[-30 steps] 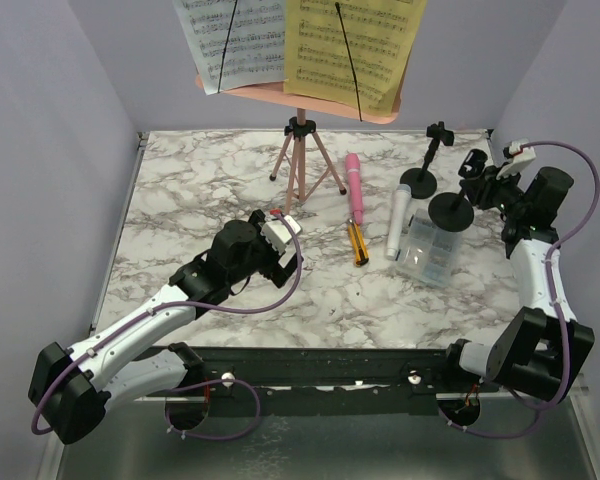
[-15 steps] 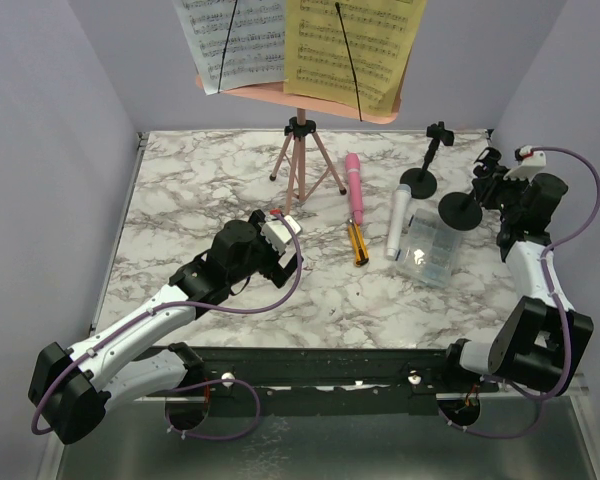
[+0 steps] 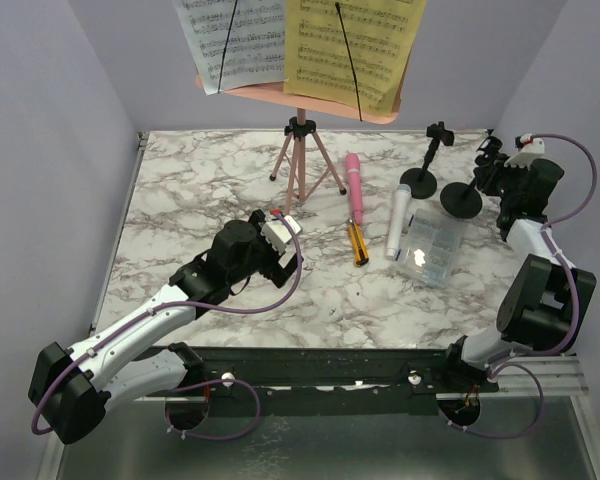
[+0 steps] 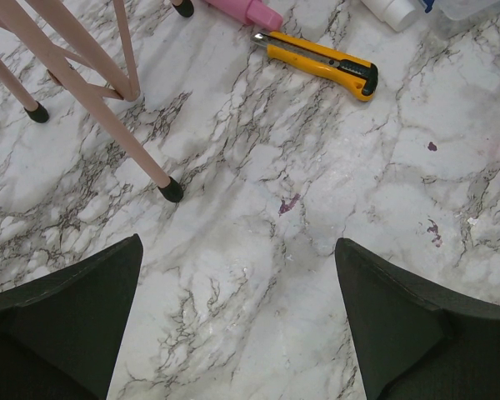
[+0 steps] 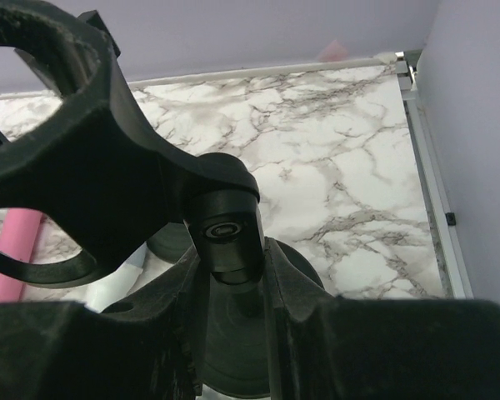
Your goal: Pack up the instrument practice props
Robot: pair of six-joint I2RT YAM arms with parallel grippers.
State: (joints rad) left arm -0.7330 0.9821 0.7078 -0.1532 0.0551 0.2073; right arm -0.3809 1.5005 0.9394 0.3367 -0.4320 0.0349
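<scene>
The pink music rack (image 3: pixel 274 93) on its pink tripod (image 3: pixel 300 165) stands at the back and holds a white page (image 3: pixel 230 40) and a yellow page (image 3: pixel 355 45). The pink microphone (image 3: pixel 354 186) and the grey-white microphone (image 3: pixel 397 222) lie mid-table. One black mic mount (image 3: pixel 420 178) stands free. My right gripper (image 3: pixel 492 172) is shut on the stem of the second mic mount (image 3: pixel 460 201); in the right wrist view its joint (image 5: pixel 227 225) sits between my fingers (image 5: pixel 317 325). My left gripper (image 3: pixel 283 238) is open and empty over the marble by a tripod foot (image 4: pixel 171 190).
A yellow-and-black cutter (image 3: pixel 357 243) lies right of my left gripper and also shows in the left wrist view (image 4: pixel 317 62). A clear plastic box (image 3: pixel 430 248) sits near the held mount. The side wall (image 3: pixel 570 120) is close behind my right arm.
My right gripper has moved toward the back right corner with the mic mount, whose base shifted away from the clear box. The left arm has not moved.
</scene>
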